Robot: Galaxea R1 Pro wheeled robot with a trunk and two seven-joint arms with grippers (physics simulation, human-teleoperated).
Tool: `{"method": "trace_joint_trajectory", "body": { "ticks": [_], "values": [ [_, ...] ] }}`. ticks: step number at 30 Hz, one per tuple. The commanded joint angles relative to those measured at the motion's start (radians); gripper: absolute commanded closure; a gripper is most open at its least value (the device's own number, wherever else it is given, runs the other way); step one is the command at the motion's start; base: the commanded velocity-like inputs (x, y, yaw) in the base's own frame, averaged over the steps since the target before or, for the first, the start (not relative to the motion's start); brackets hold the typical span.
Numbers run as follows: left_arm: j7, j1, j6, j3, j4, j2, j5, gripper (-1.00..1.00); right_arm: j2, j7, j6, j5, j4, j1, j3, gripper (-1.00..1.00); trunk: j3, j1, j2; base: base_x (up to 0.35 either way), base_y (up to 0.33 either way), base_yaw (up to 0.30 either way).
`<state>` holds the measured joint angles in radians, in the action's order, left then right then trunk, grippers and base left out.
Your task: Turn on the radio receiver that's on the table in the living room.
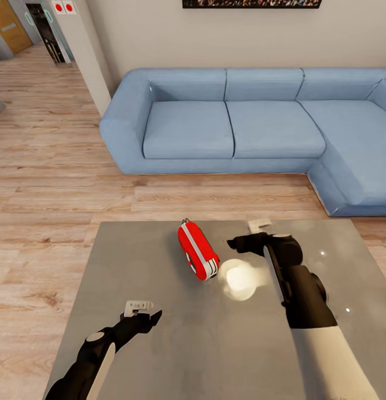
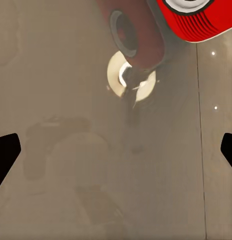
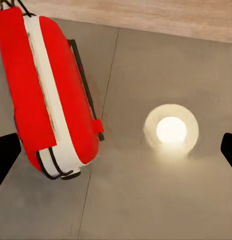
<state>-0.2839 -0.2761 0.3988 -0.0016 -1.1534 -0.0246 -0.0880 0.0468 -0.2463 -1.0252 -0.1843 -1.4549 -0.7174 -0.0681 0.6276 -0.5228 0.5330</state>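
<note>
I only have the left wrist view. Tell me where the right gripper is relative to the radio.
Observer: The right gripper hangs just beside the radio, on the robot's right, not touching.
Operator: Give me its jaw state.
Observer: Open; its fingertips sit at both edges of the right wrist view.
Operator: Report how the radio sits.
Observer: On its edge on the table, white band up.
</note>
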Motion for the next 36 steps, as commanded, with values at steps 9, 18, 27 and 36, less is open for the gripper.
{"method": "trace_joint_trajectory", "body": {
  "ticks": [9, 18, 27, 36],
  "values": [
    [0.0, 0.0, 0.0, 0.0, 0.0, -0.001, -0.001, -1.0, 0.113, 0.007, -0.022, -0.007, 0.077, -0.112, -0.055, -1.0, 0.0, 0.0, 0.0, 0.0, 0.0, 0.0],
    [0.0, 0.0, 0.0, 0.0, -0.001, -0.001, -0.001, -1.0, 0.128, 0.012, -0.022, -0.01, 0.281, -0.211, -0.058, -1.0, 0.0, 0.0, 0.0, 0.0, 0.0, 0.0],
    [0.0, 0.0, 0.0, 0.0, 0.0, -0.001, -0.001, -1.0, 0.128, 0.017, 0.145, -0.01, 0.601, -0.349, -0.055, -1.0, 0.0, 0.0, 0.0, 0.0, 0.0, 0.0],
    [0.001, 0.0, 0.001, 0.0, 0.0, -0.001, -0.001, -1.0, 0.128, 0.022, 0.219, -0.011, 0.759, -0.42, -0.055, -1.0, 0.0, 0.0, 0.0, 0.0, 0.0, 0.0]
  ]
}}
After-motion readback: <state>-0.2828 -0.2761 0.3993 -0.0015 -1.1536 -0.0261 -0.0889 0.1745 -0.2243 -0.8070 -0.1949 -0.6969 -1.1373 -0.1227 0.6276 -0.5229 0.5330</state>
